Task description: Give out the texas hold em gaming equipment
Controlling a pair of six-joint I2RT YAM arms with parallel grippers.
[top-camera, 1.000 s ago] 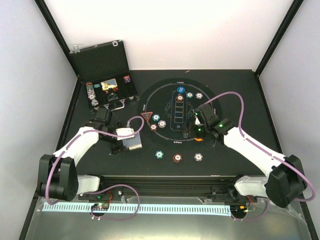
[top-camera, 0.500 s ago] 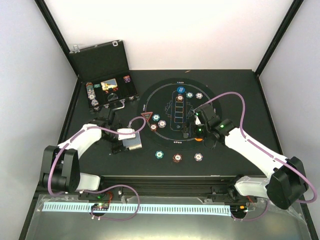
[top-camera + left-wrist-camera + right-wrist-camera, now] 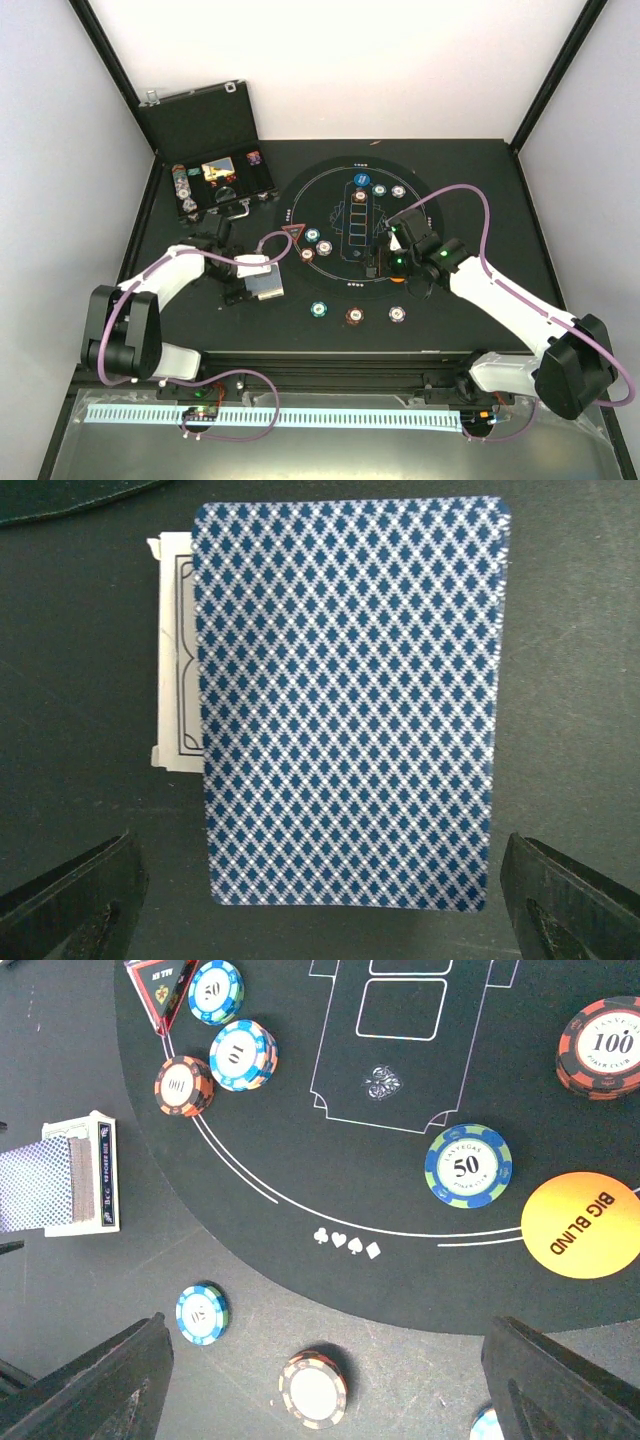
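Deck: blue-diamond-backed playing cards (image 3: 350,700), face down, overlapping a white card box (image 3: 172,660).
Left end effector (image 3: 320,928): spread wide, empty, straddling the deck's near end.
Right end effector (image 3: 330,1385): spread wide, empty, above the round mat (image 3: 300,1175) rim.
Step, judged: lift the whole deck, closing on its two long sides.
Room: bare surface (image 3: 80,810) flanks the deck; mat rim near.
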